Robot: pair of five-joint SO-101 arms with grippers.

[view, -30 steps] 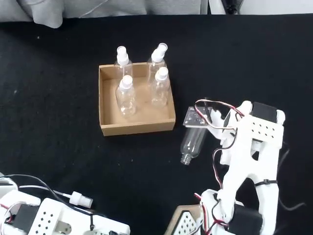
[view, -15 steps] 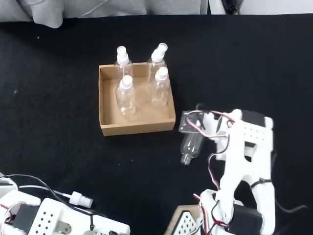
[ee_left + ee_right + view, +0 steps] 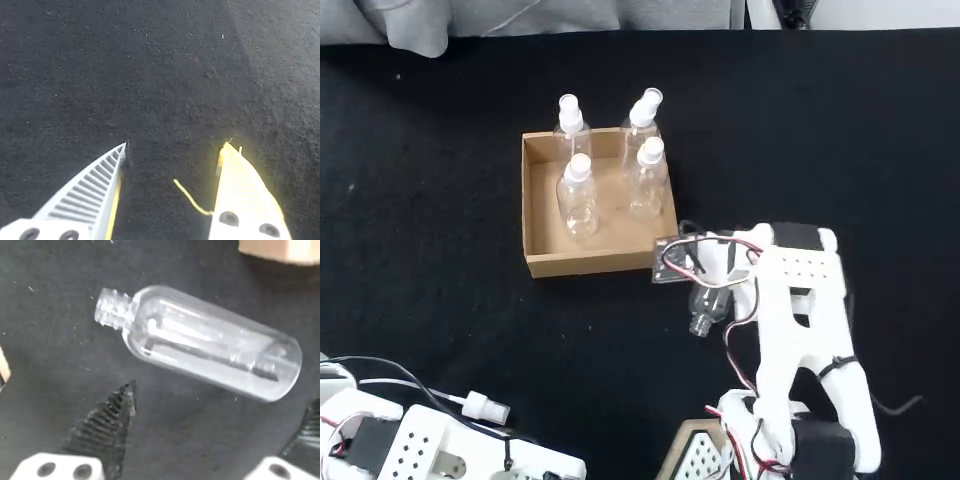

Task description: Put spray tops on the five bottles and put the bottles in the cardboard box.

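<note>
**A:** From above, where is the last one?

**B:** The uncapped bottle [image 3: 708, 300] lies on its side on the black cloth [image 3: 440, 250]. It is just off the near right corner of the cardboard box [image 3: 600, 262], with its neck pointing away from the box. The right arm [image 3: 800, 330] hangs over it.

**A:** And the rest?

**B:** The four capped bottles [image 3: 577, 195] stand upright. Two are plainly inside the box and two are at its far wall (inside or just behind, I cannot tell). A loose spray top [image 3: 485, 407] lies on the cloth just beside the left arm [image 3: 410, 445].

**A:** Left wrist view?

**B:** The left gripper [image 3: 175, 147] gapes wide over the cloth, with nothing between its fingers.

**A:** Right wrist view?

**B:** The right gripper [image 3: 220, 400] is spread wide and holds nothing. The uncapped bottle lies crosswise just past its fingertips, untouched, and a corner of the box shows beyond it.
</note>
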